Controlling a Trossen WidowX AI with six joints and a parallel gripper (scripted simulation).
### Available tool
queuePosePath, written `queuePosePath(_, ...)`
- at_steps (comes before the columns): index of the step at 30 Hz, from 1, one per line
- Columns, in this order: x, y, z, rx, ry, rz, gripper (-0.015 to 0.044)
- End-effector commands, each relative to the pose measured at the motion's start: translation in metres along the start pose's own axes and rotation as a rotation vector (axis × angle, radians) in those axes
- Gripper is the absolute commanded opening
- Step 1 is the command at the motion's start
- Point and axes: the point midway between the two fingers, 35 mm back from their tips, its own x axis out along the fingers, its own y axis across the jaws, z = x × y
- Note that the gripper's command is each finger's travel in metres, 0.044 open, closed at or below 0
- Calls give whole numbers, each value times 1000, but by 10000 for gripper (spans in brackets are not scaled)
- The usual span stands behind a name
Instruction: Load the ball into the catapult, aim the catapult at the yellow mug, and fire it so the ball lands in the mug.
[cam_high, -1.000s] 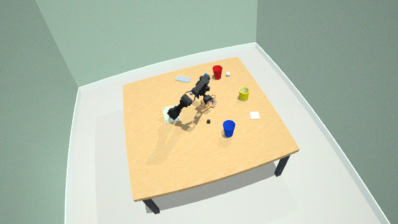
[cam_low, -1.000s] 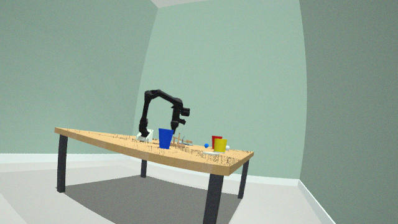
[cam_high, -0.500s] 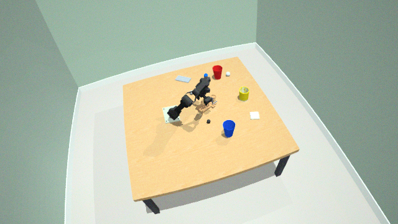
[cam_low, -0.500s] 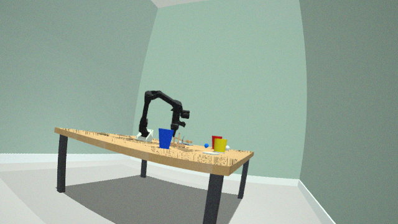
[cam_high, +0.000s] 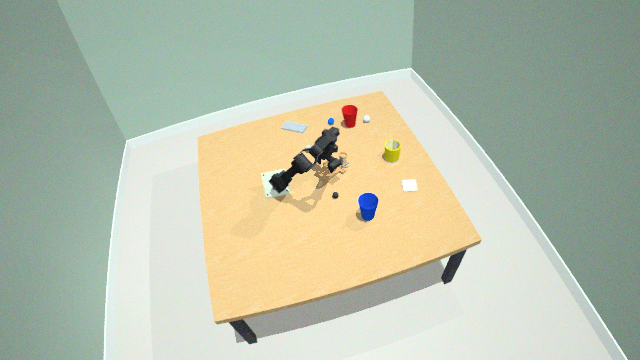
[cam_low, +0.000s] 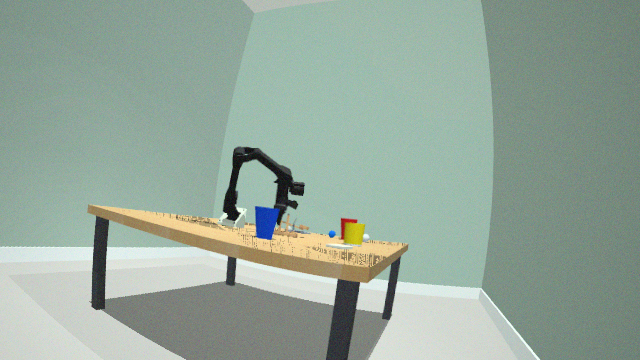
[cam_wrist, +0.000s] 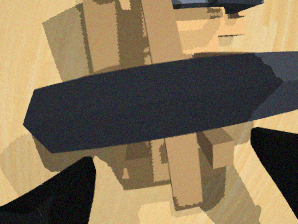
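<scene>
The wooden catapult (cam_high: 325, 173) (cam_low: 288, 223) (cam_wrist: 187, 172) stands below the gripper, mostly behind the arm in the top view. Its dark crossbar (cam_wrist: 150, 105) spans the wrist view. The gripper (cam_wrist: 173, 145) (cam_low: 279, 220) is open and empty, low over the catapult, with one finger on each side of its wooden beam. The yellow mug (cam_high: 392, 152) (cam_low: 354, 234) stands upright, apart from the catapult. Loose balls lie on the table: a blue ball (cam_high: 331, 121) (cam_low: 332, 234), a white ball (cam_high: 366, 119) (cam_low: 366, 237) and a black ball (cam_high: 335, 195). The catapult's cup is not clearly visible.
A red cup (cam_high: 349, 117) (cam_low: 344, 229) stands beside the blue and white balls. A blue cup (cam_high: 368, 207) (cam_low: 266, 223) stands near the black ball. A white square (cam_high: 409, 185) lies near the mug, and a grey flat plate (cam_high: 294, 127) lies at the back.
</scene>
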Motion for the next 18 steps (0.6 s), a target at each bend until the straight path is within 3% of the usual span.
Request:
queuePosePath(1, 9, 0, -2, -6, 5, -5, 440)
queuePosePath(9, 16, 0, -2, -6, 6, -6, 440)
queuePosePath(18, 13, 0, -1, 0, 3, -1, 204)
